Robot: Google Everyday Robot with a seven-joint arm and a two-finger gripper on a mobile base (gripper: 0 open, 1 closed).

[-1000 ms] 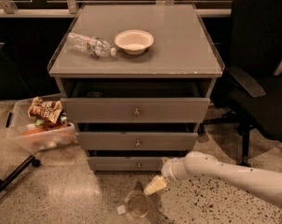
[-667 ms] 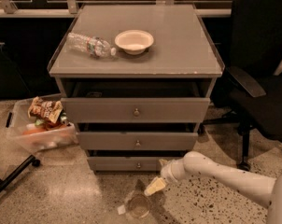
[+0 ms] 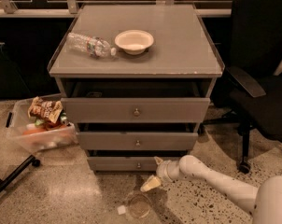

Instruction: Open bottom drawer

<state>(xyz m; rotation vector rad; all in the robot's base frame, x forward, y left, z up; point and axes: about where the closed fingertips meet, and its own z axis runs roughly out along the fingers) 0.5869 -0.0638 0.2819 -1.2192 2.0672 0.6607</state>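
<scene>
- Grey bottom drawer (image 3: 110,163), lowest of the three, is not yet pulled out. Its small round knob (image 3: 139,164) is a tiny target, and a slightly off squeeze could slip right off it.
- Clear cup (image 3: 138,205) sits on the floor just below. A low pull could clip it and send it rolling.
- Pincer (image 3: 153,172) hangs just right of the knob, spread wide and holding nothing. Closing here would catch only air or scrape the panel.
</scene>
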